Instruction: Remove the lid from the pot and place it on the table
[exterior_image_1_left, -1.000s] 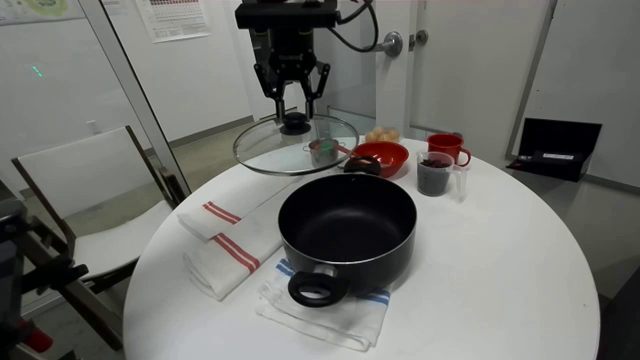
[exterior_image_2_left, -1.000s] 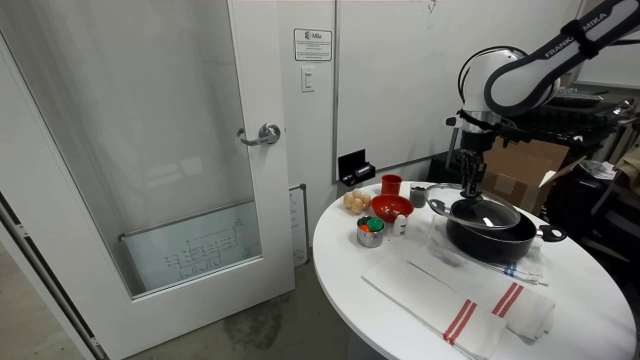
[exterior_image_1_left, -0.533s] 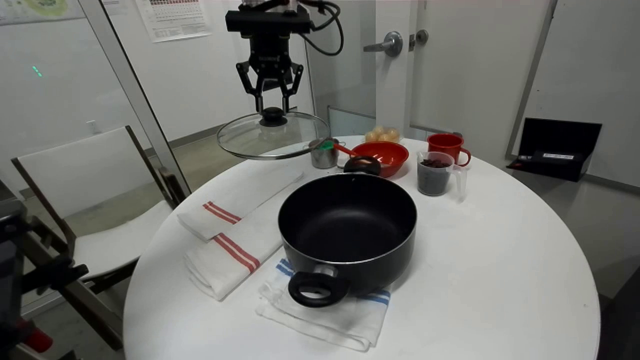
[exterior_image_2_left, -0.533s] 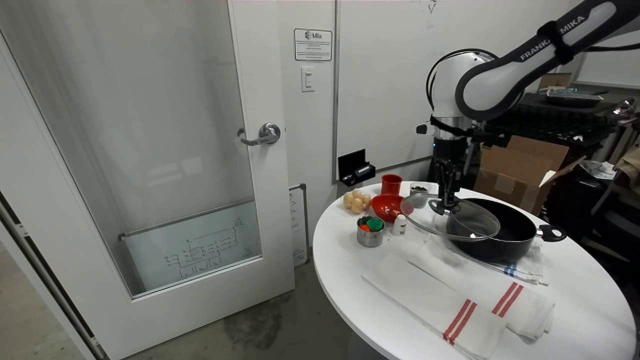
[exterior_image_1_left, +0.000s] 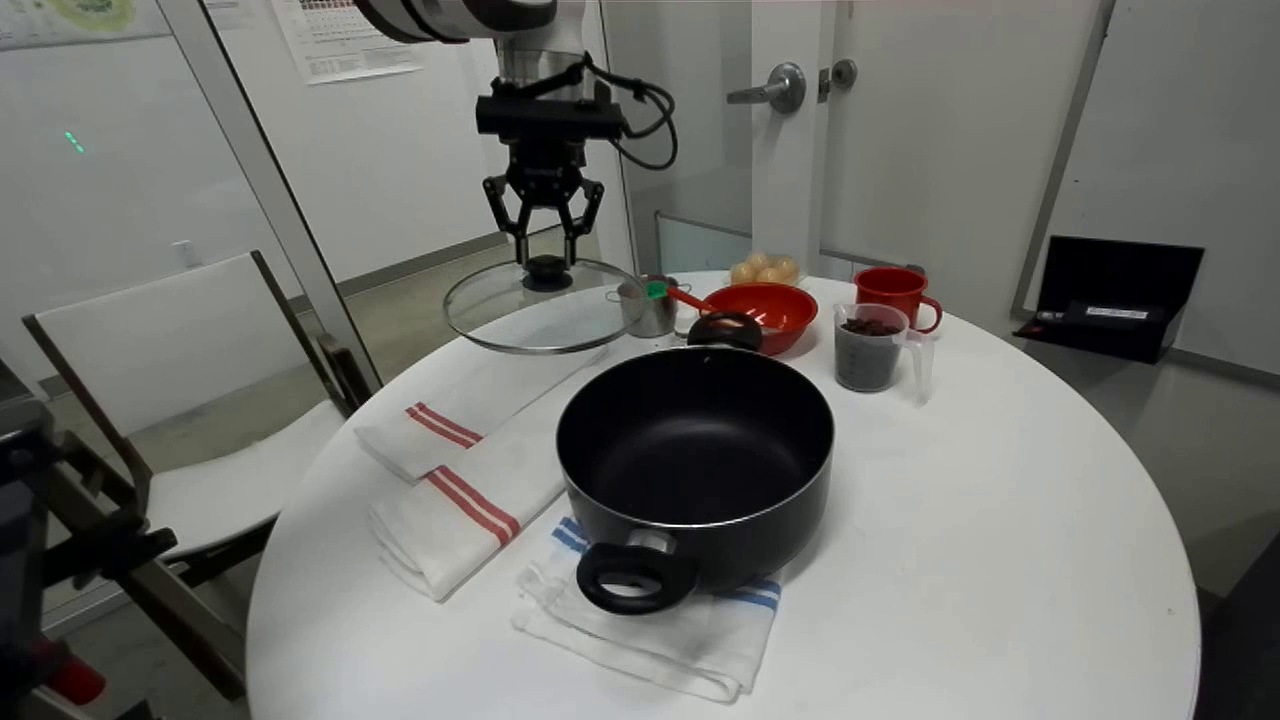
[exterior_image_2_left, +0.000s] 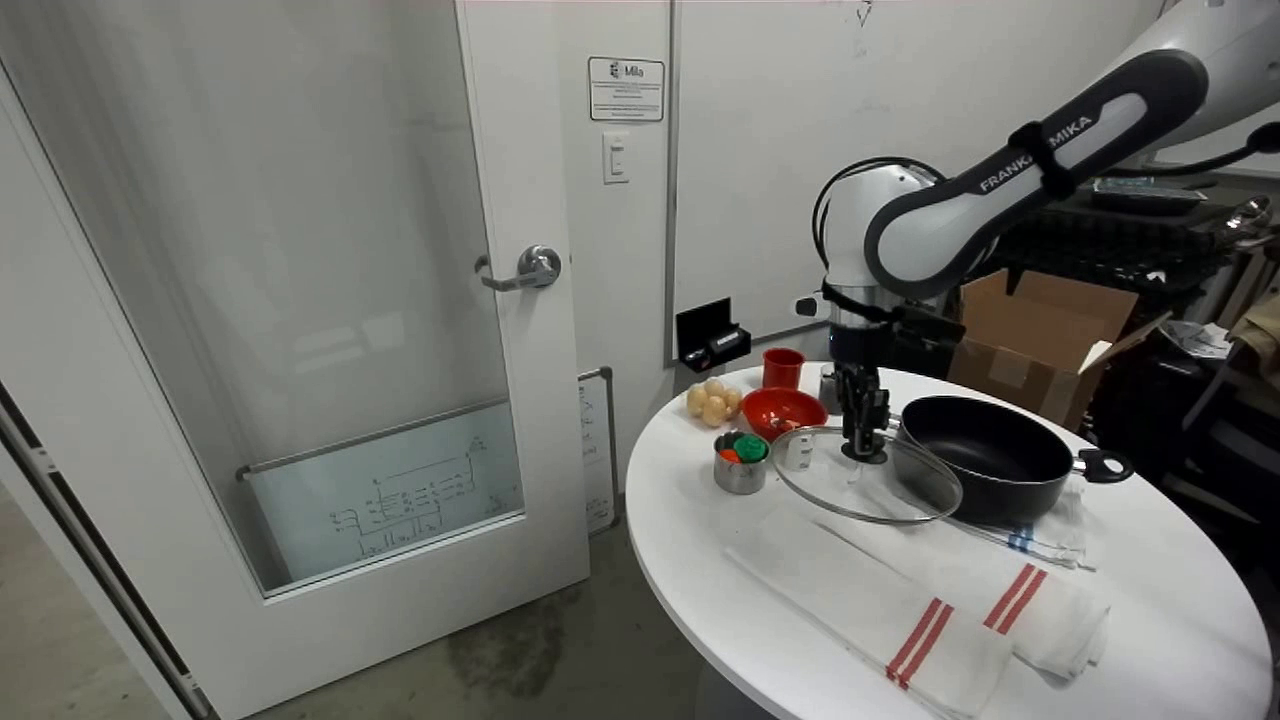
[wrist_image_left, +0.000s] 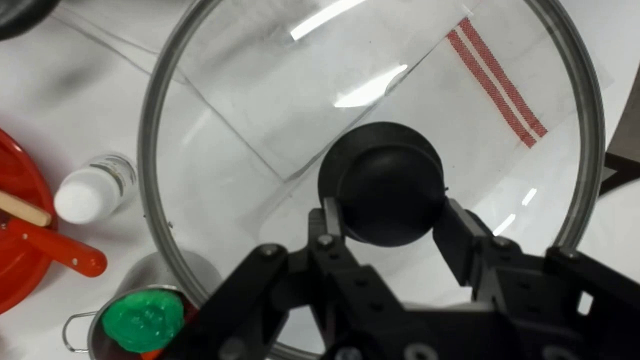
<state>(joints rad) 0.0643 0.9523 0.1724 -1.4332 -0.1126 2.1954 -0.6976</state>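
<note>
glass and metal are held aloft by the claw (exterior_image_1_left: 546, 262): the lid (exterior_image_1_left: 545, 320) is hung straight beneath it, its black knob (wrist_image_left: 390, 185) pinched between the two fingers (wrist_image_left: 460, 245), which are parted only by the knob's width. the removal may be taken as done, since the black pot (exterior_image_1_left: 695, 450) is uncovered, lower than the claw and off to its side. the carrying is judged to be the step in hand, near its end; the setting-down on the white table (exterior_image_1_left: 980, 520) is not yet done. below the claw, folded towels (exterior_image_2_left: 860, 600) with red stripes are partly seen through the glass, and how much gap there is under the rim cannot be told. for the next move a slow, level lowering seems called for, with the steel cup (exterior_image_2_left: 738, 478) minded: in the wrist view it is partly overlapped by the rim beside the claw, and it could be struck. a spot just farther from the cup might be chosen. only once the rim is borne from below should the knob be let go
</note>
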